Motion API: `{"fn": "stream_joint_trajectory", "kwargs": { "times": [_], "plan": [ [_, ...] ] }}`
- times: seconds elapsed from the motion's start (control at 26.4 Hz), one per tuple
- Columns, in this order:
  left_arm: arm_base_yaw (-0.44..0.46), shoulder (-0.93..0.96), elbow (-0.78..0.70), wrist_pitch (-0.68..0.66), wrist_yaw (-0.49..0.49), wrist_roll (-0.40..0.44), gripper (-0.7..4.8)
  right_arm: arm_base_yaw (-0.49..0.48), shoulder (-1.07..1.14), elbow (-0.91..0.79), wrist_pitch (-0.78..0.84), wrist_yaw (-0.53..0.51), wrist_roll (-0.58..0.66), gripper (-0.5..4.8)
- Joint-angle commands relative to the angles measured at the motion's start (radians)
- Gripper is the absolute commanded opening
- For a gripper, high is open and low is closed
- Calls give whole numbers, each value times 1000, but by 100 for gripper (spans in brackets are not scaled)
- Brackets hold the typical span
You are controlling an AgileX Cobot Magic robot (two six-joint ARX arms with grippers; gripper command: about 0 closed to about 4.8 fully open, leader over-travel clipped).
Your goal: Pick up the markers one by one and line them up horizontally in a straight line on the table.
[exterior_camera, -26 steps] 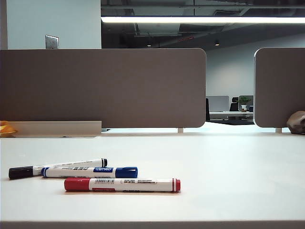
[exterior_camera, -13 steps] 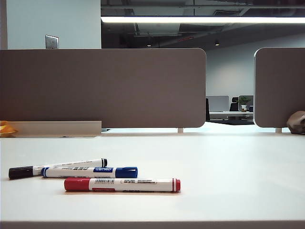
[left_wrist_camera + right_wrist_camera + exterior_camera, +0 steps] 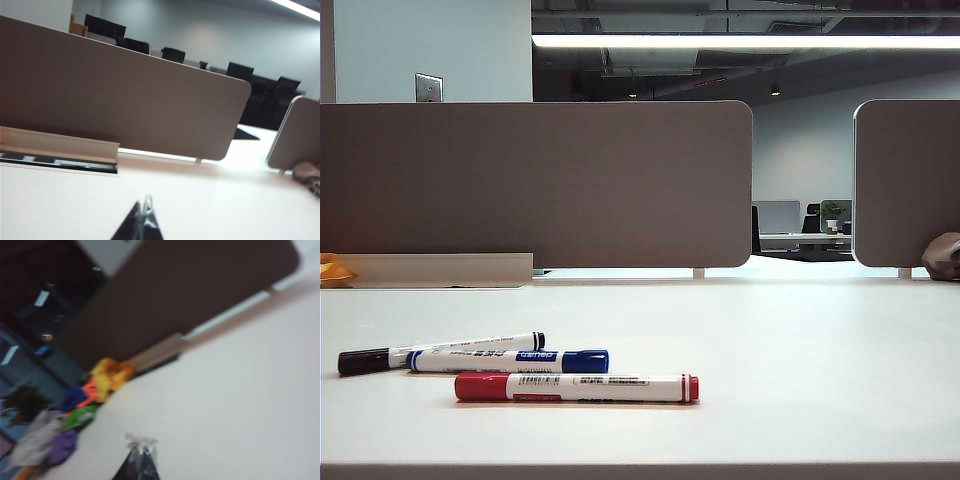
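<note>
Three markers lie lengthwise on the tabletop, bunched at the exterior view's left and out of either wrist view. Left hand and right hand are both pinched together, empty; the left arm likely sits nearer.

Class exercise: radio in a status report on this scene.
Left gripper shut, empty. Right gripper shut, empty. Three markers untouched, clustered on table. Nothing in the way.
</note>
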State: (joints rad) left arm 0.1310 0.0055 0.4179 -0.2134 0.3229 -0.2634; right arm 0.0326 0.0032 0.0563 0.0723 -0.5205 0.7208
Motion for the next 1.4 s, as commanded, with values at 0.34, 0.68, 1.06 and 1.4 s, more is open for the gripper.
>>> {"fn": "stream_joint_trajectory", "kwargs": {
  "times": [0.34,0.68,1.06,1.4],
  "plan": [
    [-1,174,400,-252,72,118,-5,-1,184,608,-488,-203,-489,-3],
    [-1,624,657,-481,384,259,-5,31,640,985,-935,-216,-917,-2],
    [-113,1012,718,-654,303,444,-5,427,1201,1253,-1149,14,-1093,-1],
    [-348,1142,717,-809,-54,684,-2,726,1565,1402,-1175,285,-1257,0]
  ]
}}
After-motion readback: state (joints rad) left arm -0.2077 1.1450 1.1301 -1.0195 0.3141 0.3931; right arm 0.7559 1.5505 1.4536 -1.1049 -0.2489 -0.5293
